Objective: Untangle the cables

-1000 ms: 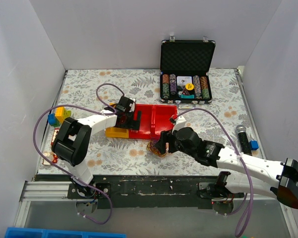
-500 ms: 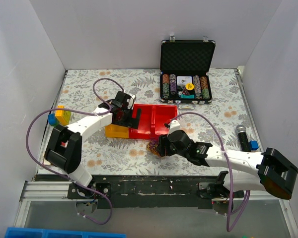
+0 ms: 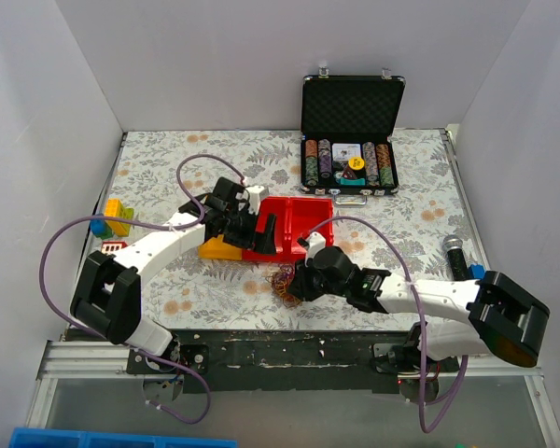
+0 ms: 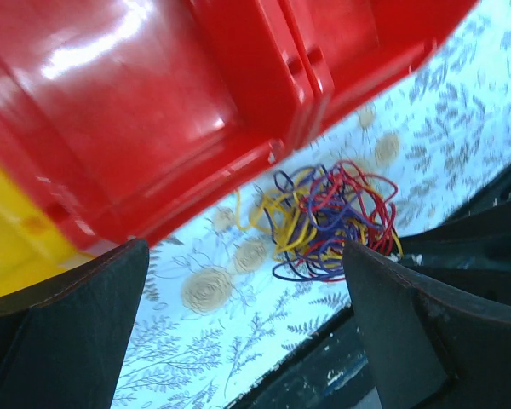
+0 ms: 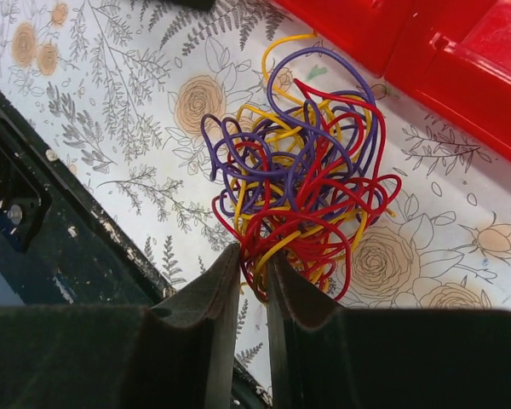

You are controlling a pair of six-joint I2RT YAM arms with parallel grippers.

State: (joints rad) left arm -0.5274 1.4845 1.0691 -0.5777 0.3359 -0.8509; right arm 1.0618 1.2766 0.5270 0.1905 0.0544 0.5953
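**Top view:** The cables [image 3: 283, 280] are seen as a snarled ball on the table [image 3: 168, 159], at centre frame just below the red tray [image 3: 303, 219]. The right gripper [image 3: 293, 286] is placed at the ball's right edge.

**Left wrist view:** The left gripper [image 4: 247, 341] is spread wide with nothing held. The ball is framed between its fingers, right of centre.

**Right wrist view:** The right gripper's fingers are pinched on red strands at the ball's lower edge.

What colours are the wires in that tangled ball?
The cables are red, yellow and purple, clearest in the right wrist view.
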